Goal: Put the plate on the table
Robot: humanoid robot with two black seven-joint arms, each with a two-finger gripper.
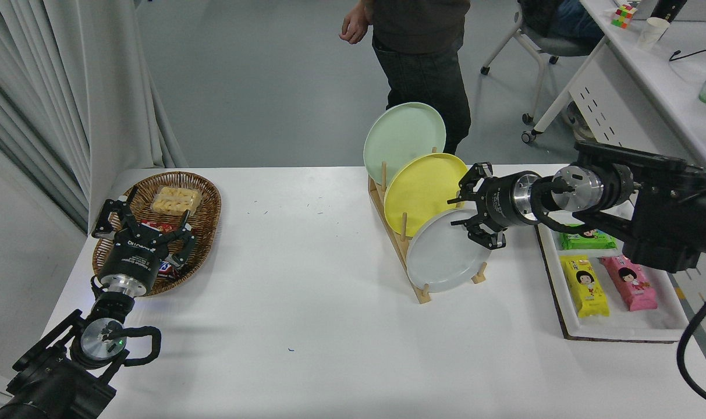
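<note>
The left gripper (pixel 140 218) is sitting parked at the lower left with its fingers spread apart, hovering over the near rim of a wicker basket (pixel 207 215) that is holding a clear pack of pale snacks and some wrapped bars. White lettering is showing on the gripper's black body, too small to read. The white bench (pixel 306 302) is stretching between the two arms.

Right of the bench's middle, a wooden rack (pixel 414 279) is holding three plates on edge: one mint-green plate (pixel 402 137) at the back, one yellow plate (pixel 419 189) in the middle, and one pale gray plate (pixel 443 256) at the front. The right gripper (pixel 469 215) is reaching in from the right with its fingers partly closed, just beside the gray plate's upper right rim; that plate is lying below and to the left of it, leaning in the rack. The fingers are closing beside it.

Right of this gripper, a white tray (pixel 620 331) is carrying three snack packets, one green, one yellow, one pink, with cartoon faces; their print is unreadable. A person (pixel 422 64) is standing beyond the bench.
</note>
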